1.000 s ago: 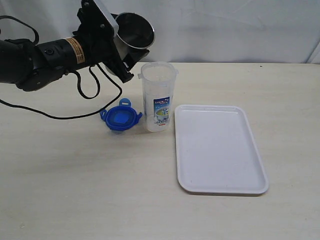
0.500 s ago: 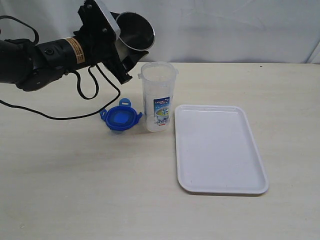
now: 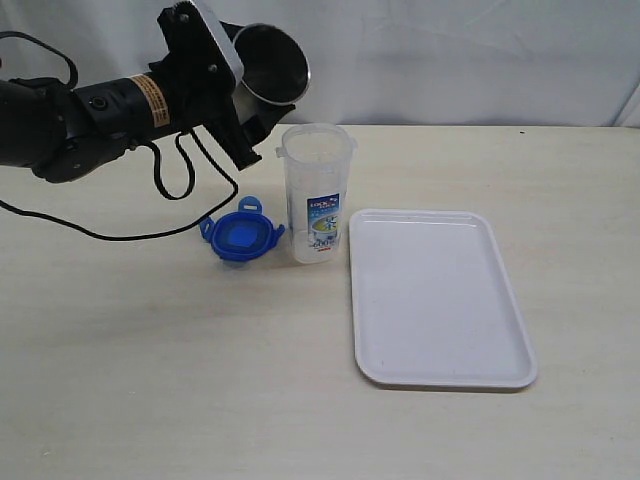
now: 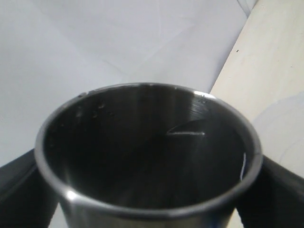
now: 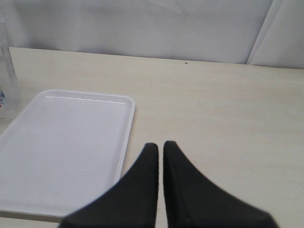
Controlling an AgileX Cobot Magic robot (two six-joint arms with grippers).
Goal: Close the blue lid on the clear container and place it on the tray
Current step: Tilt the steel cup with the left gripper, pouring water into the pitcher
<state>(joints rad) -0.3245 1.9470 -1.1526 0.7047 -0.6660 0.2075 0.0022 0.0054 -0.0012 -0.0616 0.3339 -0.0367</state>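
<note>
L gripper (image 3: 236, 92): jaws set wide and clamped on either side of a steel cup (image 3: 272, 65), which is held tipped over above the table (image 3: 150, 380) near its far edge, mouth facing the camera; in the L wrist view the cup fills most of the frame, w/ a dark finger (image 4: 19, 190) at each side. The cup hangs just up and left of the clear container (image 3: 316, 195), apart from it. Container stands upright, mouth uncovered, in the middle-far part of the table, label facing front. Blue lid (image 3: 240, 237) lies flat on the table just beside the container's base, on its left, flaps out; contact btwn the two cannot be told. Tray (image 3: 440, 300) lies flat on the container's right, its far-left corner close to the container base, nothing on it. A black cable (image 3: 170, 190) from the L arm loops over the table left of the lid. R gripper (image 5: 160, 149): fingers pressed together, holding nothing, out of the exterior view, pointing toward bare table right of the tray.
</note>
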